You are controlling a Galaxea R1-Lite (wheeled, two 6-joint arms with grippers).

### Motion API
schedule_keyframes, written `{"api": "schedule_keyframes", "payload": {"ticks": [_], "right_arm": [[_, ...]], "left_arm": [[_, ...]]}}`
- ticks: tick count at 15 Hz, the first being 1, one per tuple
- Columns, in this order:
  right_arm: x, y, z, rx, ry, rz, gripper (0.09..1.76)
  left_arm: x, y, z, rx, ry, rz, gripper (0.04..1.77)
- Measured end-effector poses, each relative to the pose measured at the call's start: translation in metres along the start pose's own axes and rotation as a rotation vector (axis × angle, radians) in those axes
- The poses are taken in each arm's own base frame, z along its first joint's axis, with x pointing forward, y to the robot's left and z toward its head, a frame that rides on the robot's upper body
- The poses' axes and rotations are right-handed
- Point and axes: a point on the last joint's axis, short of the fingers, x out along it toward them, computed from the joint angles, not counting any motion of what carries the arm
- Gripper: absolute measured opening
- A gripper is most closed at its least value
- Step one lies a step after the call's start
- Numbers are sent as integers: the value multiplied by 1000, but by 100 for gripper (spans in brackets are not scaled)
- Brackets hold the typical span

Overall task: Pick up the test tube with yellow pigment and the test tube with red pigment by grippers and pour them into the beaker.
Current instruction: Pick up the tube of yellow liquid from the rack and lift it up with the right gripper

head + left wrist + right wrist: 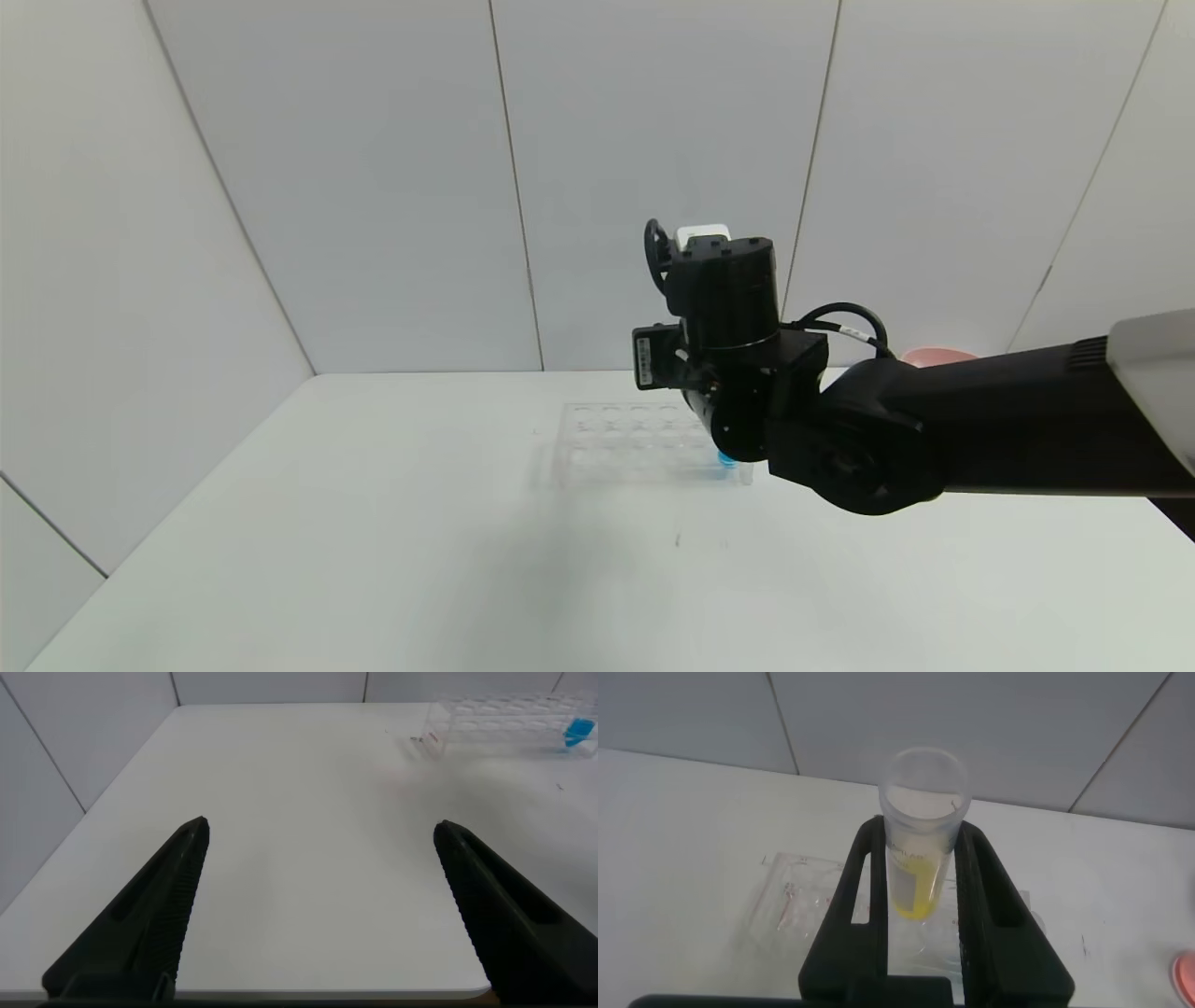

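Note:
My right gripper is shut on the test tube with yellow pigment and holds it upright, open mouth up, above the clear tube rack. Yellow liquid sits at the tube's lower end. In the head view the right arm reaches in from the right, and its wrist hides the fingers and the tube. My left gripper is open and empty over bare table near the table's edge. It does not show in the head view. The test tube with red pigment and the beaker are not in view.
The clear rack stands mid-table, with a blue-tipped tube at its right end; both show far off in the left wrist view, rack and tube. A pink bowl peeks out behind the right arm. White walls surround the table.

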Motion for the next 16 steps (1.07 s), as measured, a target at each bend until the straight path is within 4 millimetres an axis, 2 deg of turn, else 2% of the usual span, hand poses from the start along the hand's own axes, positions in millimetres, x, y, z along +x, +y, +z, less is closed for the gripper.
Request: {"api": "schedule_keyframes", "payload": {"ticks": [5,8,11,16], "right_arm": [[-5,-4,-2,-14,27,25,49],[-23,-24,-3,-38,104,152,49],[-40,-71,8,-33,138,231,49],[-78,-187,22,-83,231,356,49]], "left_arm": [[0,0,0,0,0,0,172],[0,0,0,0,0,0,172],[0,0,0,0,0,0,172],[0,0,0,0,0,0,172]]}}
